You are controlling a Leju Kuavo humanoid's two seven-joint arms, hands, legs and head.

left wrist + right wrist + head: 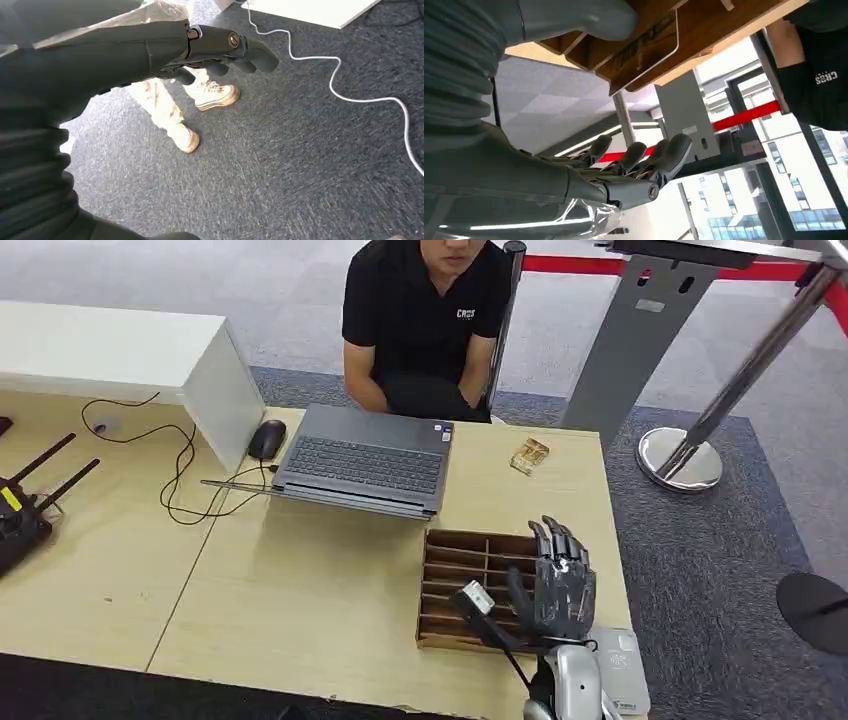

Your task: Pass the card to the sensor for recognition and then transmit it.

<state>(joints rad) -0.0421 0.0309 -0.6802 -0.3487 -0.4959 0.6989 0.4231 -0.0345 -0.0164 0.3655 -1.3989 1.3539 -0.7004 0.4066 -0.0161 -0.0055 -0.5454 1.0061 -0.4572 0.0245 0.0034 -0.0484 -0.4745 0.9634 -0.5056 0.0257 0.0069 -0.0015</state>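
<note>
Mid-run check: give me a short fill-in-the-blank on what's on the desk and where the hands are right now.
1. The right hand hovers over the slotted wooden ____ at the near right of the table.
2. The white sensor pad lies on the table's near ____ corner.
3. Behind the open laptop sits a ____ in a black shirt.
4. The left hand hangs above grey ____.

Missing words: tray; right; person; carpet
</note>
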